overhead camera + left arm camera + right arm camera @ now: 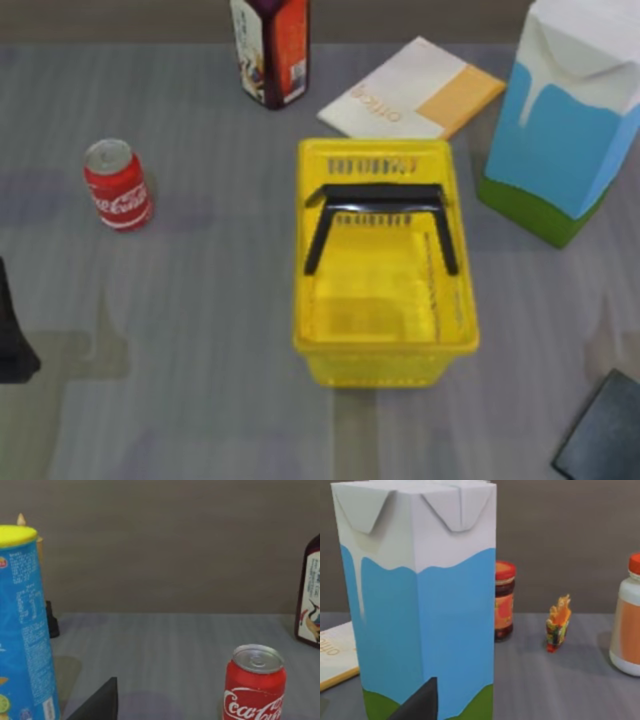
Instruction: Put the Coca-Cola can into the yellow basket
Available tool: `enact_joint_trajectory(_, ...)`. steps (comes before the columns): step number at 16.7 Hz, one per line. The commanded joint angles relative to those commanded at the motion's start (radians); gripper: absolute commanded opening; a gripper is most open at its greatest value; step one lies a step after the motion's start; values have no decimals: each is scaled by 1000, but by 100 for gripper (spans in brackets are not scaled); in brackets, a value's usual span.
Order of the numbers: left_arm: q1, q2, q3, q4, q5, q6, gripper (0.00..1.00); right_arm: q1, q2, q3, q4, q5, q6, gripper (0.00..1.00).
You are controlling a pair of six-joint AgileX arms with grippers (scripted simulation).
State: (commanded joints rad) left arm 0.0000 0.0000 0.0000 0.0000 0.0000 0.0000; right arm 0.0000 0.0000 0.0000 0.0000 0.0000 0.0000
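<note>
The Coca-Cola can (pixel 117 184) stands upright on the table's left side, red with a silver top. It also shows close by in the left wrist view, Coca-Cola can (pixel 254 682). The yellow basket (pixel 460 300) sits in the middle of the table with its black handles (pixel 380 195) folded across its far half, and nothing lies inside. My left gripper (pixel 14 345) is a dark shape at the left edge, nearer than the can and apart from it. My right gripper (pixel 605 432) is parked at the near right corner.
A dark purple bottle (pixel 270 48) stands at the back, a booklet (pixel 412 90) beside it. A tall blue-and-white milk carton (pixel 570 120) stands at the right of the basket. A blue tube with a yellow lid (pixel 22 620), a red-lidded jar (pixel 504 600), a small toy (pixel 558 622) and a white bottle (pixel 627 625) also show.
</note>
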Motion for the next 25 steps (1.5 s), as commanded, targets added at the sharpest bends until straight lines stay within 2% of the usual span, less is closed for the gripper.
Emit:
enact_joint_trajectory(5,-12,58,52,-47,6,20,100,0,0,0,0,0,0,100)
enact_joint_trajectory(10,-55,337,307,-255,27,114,100,0,0,0,0,0,0,100)
enact_joint_trajectory(19,-131,1160,1099,-779,58,373,100,0,0,0,0,0,0,100)
enact_joint_trajectory(25,-146,1763,1660,-1096,52,545,100,0,0,0,0,0,0,100)
